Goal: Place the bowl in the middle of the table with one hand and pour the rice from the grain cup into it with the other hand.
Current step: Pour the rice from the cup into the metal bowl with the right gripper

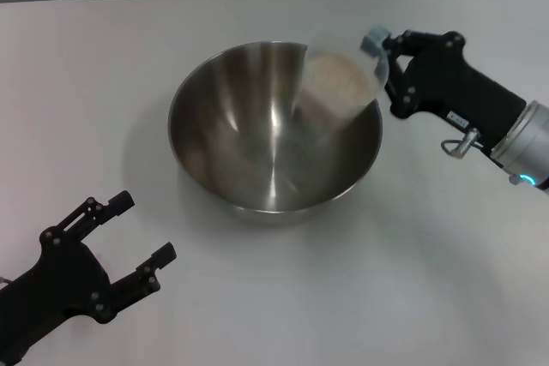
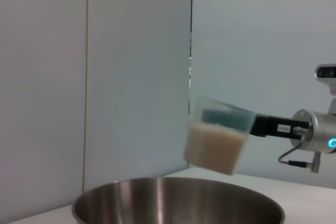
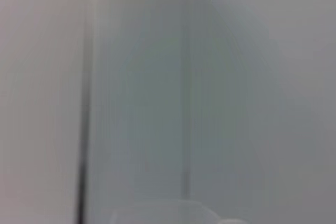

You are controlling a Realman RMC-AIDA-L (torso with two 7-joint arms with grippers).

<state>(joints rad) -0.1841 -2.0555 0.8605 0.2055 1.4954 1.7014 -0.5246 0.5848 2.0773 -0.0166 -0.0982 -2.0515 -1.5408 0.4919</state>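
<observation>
The steel bowl [image 1: 274, 135] stands in the middle of the white table [image 1: 412, 280]; its rim also shows in the left wrist view [image 2: 178, 200]. My right gripper [image 1: 390, 62] is shut on the rim wall of the clear grain cup [image 1: 341, 81] and holds it above the bowl's far right rim, tilted toward the bowl. The rice [image 1: 336, 85] fills the cup as a pale mass. In the left wrist view the cup [image 2: 218, 137] hangs above the bowl with the rice [image 2: 214, 150] still inside. My left gripper [image 1: 137, 233] is open and empty at the front left.
A tiled wall [image 2: 131, 66] stands behind the table's far edge. The right wrist view shows only a blurred grey wall.
</observation>
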